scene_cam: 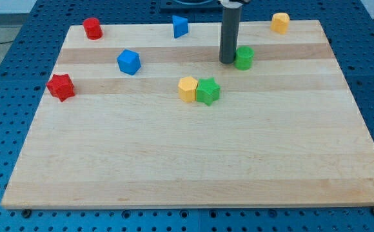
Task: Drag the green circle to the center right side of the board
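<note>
The green circle (244,57) is a short green cylinder in the upper middle-right of the wooden board (193,167). My tip (228,61) stands on the board right against the circle's left side, touching or nearly touching it. The rod rises straight up out of the view's top.
A green star (207,91) and a yellow block (187,89) sit side by side below and left of my tip. A blue cube (129,62), blue wedge (180,26), red cylinder (93,28), red star-like block (61,87) and yellow block (280,22) lie elsewhere.
</note>
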Controlling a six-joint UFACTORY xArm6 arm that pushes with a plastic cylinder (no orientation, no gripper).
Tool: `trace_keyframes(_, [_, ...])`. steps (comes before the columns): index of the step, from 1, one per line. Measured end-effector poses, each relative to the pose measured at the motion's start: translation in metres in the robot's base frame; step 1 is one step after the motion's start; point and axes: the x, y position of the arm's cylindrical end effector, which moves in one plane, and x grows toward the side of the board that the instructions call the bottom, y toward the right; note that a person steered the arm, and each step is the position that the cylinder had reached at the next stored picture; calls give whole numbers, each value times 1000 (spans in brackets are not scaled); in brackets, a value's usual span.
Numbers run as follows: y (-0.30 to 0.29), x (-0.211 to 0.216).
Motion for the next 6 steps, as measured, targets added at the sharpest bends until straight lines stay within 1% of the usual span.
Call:
trace_keyframes(1, [11, -23])
trace_keyframes(2, [36, -12])
trace_keyframes(4, [64, 24])
trace_keyframes(5, [60, 29])
trace_keyframes(6, [16, 29])
